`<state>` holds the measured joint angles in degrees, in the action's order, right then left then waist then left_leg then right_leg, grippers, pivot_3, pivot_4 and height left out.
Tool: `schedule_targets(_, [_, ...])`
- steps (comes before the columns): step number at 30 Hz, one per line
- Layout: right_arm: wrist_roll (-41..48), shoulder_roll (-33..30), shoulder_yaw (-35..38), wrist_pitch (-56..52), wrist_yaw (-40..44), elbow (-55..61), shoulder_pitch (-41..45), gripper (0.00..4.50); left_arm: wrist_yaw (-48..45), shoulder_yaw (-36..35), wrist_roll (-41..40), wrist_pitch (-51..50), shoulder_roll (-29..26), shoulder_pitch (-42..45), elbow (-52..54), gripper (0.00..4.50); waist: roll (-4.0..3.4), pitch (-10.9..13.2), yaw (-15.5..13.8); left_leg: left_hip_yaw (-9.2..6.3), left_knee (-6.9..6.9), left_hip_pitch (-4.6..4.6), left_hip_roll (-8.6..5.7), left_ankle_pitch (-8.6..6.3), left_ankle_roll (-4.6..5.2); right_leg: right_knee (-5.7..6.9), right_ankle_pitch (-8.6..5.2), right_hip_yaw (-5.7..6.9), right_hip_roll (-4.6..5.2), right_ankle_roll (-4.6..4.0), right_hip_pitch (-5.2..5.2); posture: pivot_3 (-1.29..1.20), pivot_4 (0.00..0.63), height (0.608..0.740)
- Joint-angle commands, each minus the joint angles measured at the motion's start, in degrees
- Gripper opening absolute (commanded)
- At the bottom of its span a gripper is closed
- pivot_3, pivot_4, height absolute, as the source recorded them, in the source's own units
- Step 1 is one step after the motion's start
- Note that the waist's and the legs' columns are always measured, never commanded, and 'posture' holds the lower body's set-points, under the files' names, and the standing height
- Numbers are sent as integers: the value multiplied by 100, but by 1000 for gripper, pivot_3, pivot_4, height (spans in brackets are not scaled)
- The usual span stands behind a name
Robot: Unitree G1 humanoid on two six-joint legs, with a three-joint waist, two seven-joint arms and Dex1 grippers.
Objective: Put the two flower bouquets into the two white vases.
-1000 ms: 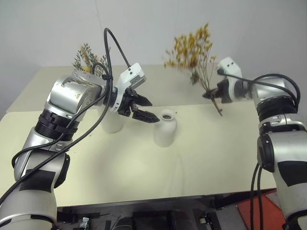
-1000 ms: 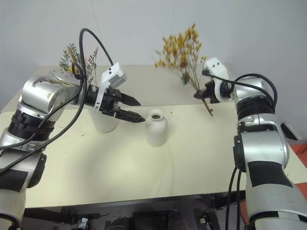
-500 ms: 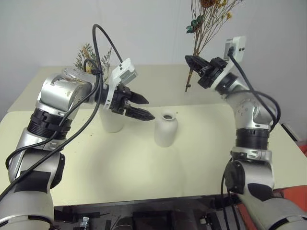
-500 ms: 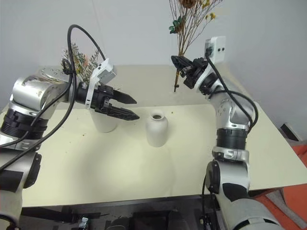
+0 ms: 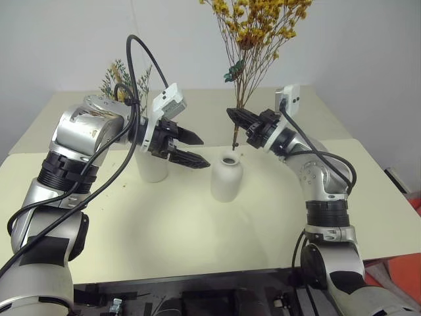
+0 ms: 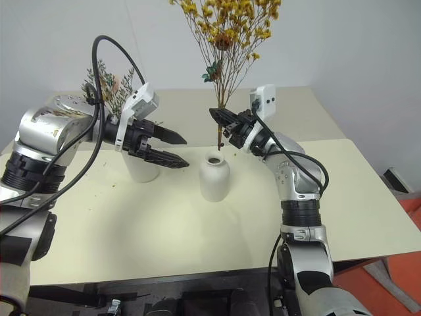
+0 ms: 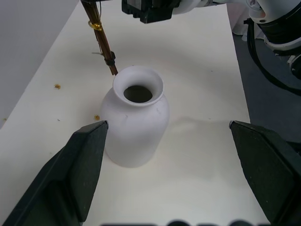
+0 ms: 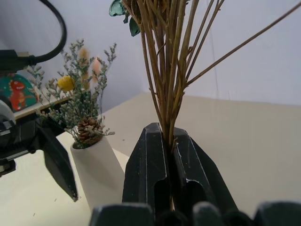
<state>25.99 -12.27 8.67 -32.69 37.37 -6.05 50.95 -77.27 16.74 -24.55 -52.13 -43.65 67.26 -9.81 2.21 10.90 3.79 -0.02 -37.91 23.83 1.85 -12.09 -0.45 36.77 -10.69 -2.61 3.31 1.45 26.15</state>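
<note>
My right gripper (image 5: 235, 118) is shut on the brown stems of the yellow-orange bouquet (image 5: 256, 26) and holds it upright. The stem ends (image 7: 106, 52) hang just above and behind the mouth of the rounded white vase (image 5: 227, 179) at mid-table. The grey-green bouquet (image 5: 122, 76), with its brown cone (image 8: 88, 128), stands in the tapered white vase (image 5: 152, 168) behind my left arm. My left gripper (image 5: 204, 152) is open and empty. It hovers just left of the rounded vase, pointing at it.
The cream table (image 5: 197, 230) has bare surface in front of and to the right of the vases. A wall rises close behind it. An orange-red thing (image 5: 398, 280) lies on the floor past the table's front right corner.
My right arm swung left and toward me, turning the yellow bouquet from tilted to upright and bringing its stem ends over the rounded vase. The left gripper stayed open in place.
</note>
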Motion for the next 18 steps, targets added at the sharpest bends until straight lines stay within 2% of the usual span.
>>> schedule_targets(1, [106, 33, -133, 142, -40, 503, -91, 32, -71, -171, 34, 190, -5, 22, 49, 4500, 0, 0, 1, 0, 0, 0, 0, 0, 0, 1, 0, 0, 0, 0, 0, 0, 150, 740])
schedule_targets(8, [171, -8, -132, 252, -60, 655, -55, 32, -152, -148, 120, 475, 0, -30, 2, 4500, 0, 0, -2, 0, 0, -1, 0, 0, 0, 0, 0, 0, -1, 0, 0, 0, 150, 740])
schedule_targets(18, [125, -84, -21, 531, -100, 267, 204, 32, -177, -165, 205, 494, 73, -17, -27, 4500, 0, 0, -1, 0, 0, -1, 1, 0, 0, -1, 0, 0, -1, 0, 0, 0, 150, 740])
